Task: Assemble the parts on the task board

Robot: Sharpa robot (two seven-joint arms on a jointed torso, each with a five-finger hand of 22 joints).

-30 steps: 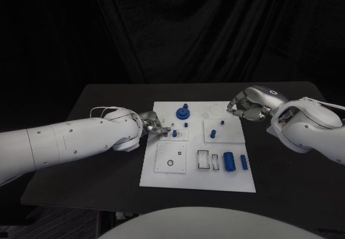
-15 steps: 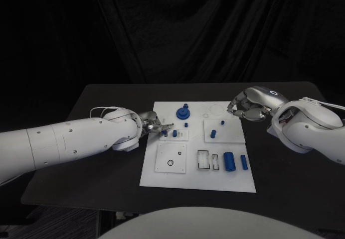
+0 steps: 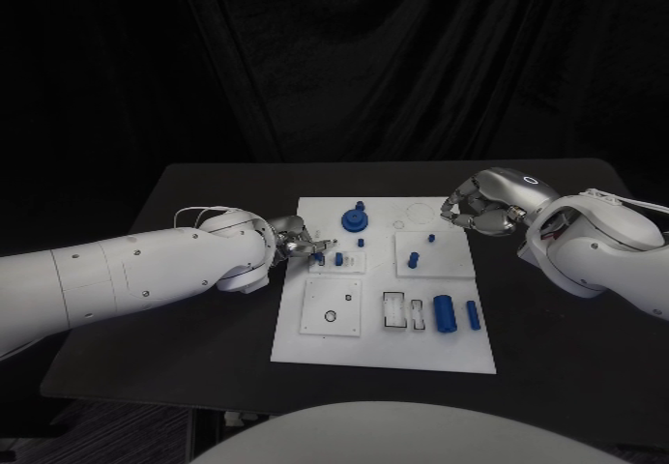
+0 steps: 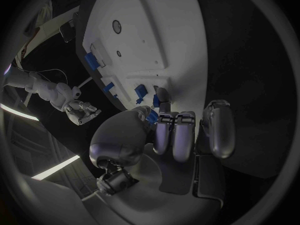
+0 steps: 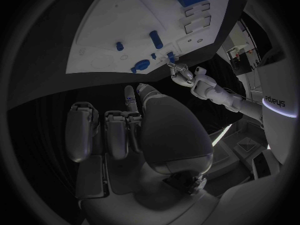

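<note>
Task board [image 3: 384, 348] sits mid-table [image 3: 209, 367], long axis running away from the robot, near short edge toward its body. Parts on it: a blue gear-like piece with a peg on top [image 3: 356, 219] near the far edge; a short blue peg [image 3: 339, 258] standing upright in the left-middle square, with a smaller peg [image 3: 362, 243] just beyond it; another upright peg [image 3: 414, 259] and a tiny one [image 3: 431, 237] on the right-middle square. Near row: a large blue cylinder [image 3: 445, 313] lying flat, long axis parallel to the board's long side, and a thinner blue cylinder [image 3: 473, 315] just beside it on the right, same orientation; two empty rectangular slots to their left. Left hand [image 3: 299, 244] is at the board's left edge, fingers curled together, tips down at the left-middle square; a small blue piece [image 3: 321, 258] sits right at its fingertips, but can't tell whether it's pinched or just touched. Left wrist view shows the fingers [image 4: 173, 135] bunched with blue at the tips, same ambiguity. Right hand [image 3: 479, 205] hovers off the board's far right corner, fingers curled in, nothing in them; right wrist view confirms the fingers [image 5: 115, 132] folded and empty. Versus a second ago: the left fingertips have shifted slightly toward the board's far edge, away from the short peg; since half a second ago nothing visibly changes. Right hand unchanged throughout.
</note>
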